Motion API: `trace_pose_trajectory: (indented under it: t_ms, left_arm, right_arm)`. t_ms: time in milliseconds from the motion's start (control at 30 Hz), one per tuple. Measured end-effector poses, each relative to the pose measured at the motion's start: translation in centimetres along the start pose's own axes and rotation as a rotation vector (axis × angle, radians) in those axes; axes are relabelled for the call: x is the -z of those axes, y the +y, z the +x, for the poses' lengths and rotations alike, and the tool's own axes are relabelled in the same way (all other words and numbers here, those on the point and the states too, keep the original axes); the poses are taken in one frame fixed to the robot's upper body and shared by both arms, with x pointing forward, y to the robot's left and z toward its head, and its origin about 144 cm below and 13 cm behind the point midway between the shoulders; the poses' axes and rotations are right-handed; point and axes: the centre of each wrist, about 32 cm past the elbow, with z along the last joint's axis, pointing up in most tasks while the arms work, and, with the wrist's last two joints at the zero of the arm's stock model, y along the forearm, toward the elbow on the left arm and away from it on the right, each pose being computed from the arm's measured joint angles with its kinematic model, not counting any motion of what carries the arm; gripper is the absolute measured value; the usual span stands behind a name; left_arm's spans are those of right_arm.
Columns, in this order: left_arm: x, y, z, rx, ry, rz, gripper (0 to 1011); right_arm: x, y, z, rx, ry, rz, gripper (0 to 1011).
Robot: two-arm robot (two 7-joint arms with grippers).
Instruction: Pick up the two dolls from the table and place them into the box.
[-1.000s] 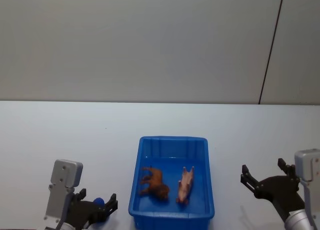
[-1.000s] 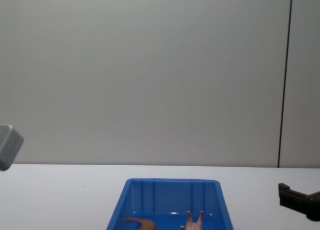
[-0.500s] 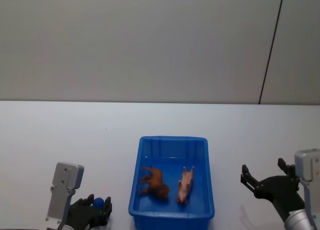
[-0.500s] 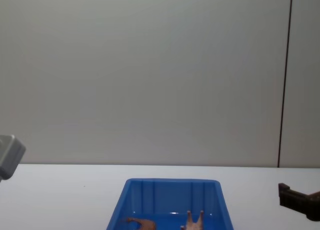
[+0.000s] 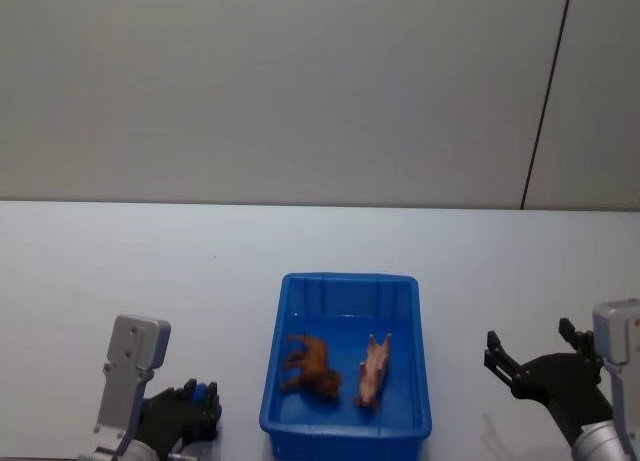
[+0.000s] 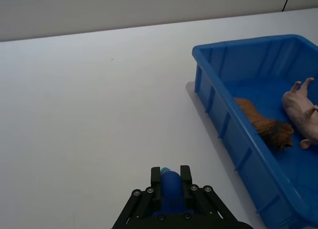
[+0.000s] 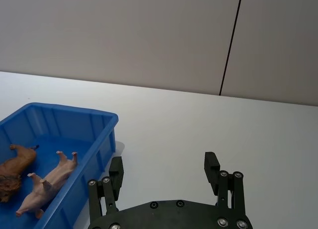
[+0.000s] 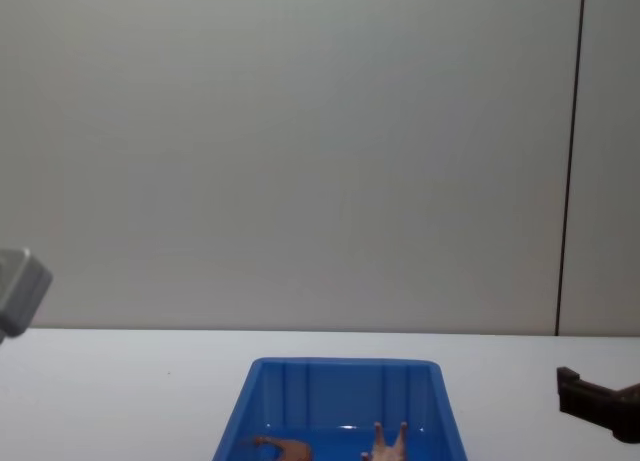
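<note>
Lying in the box are 2 dolls, tan and pink; my left claw is closing on a blue object, my right claw spread wide.

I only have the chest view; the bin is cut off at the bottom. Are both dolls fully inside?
Observer: Yes. The tan-brown doll and the pale pink doll both lie on the floor of the blue bin, tan on the left.
Operator: Is either arm holding anything?
Observer: Not the right one. The right gripper sits right of the bin, jaws spread wide, empty.
Operator: And the left?
Observer: The left gripper is over the table beside the bin's near left corner, jaws closing on a blue object, no doll.
</note>
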Motion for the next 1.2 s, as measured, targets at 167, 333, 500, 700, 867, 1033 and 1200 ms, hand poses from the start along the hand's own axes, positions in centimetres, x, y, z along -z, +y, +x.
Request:
trace_pose_trajectory:
  t_ms: [167,333,500,700,867,1033,1200]
  left_arm:
    - [-0.7,0.1,-0.1,0.000,-0.014,-0.039,198]
    - [-1.7,0.1,-0.2,0.012,-0.039,-0.097,169]
    - [-2.8,0.1,-0.4,0.035,-0.066,-0.153,144]
    - [-4.0,-0.1,-0.4,0.090,-0.099,-0.225,111]
    - [-4.8,-0.3,-0.5,0.152,-0.118,-0.279,83]
    - [-5.4,-0.7,-0.4,0.223,-0.129,-0.322,72]
    - [-5.8,-1.1,-0.3,0.290,-0.136,-0.352,72]
  right_arm:
    - [0.0,0.0,0.0,0.000,0.000,0.000,1001]
    - [0.0,0.0,0.0,0.000,0.000,0.000,1001]
    - [0.0,0.0,0.0,0.000,0.000,0.000,1001]
    - [0.0,0.0,0.0,0.000,0.000,0.000,1001]
    - [0.0,0.0,0.0,0.000,0.000,0.000,1001]
    - [0.0,0.0,0.0,0.000,0.000,0.000,1001]
    - [0.0,0.0,0.0,0.000,0.000,0.000,1001]
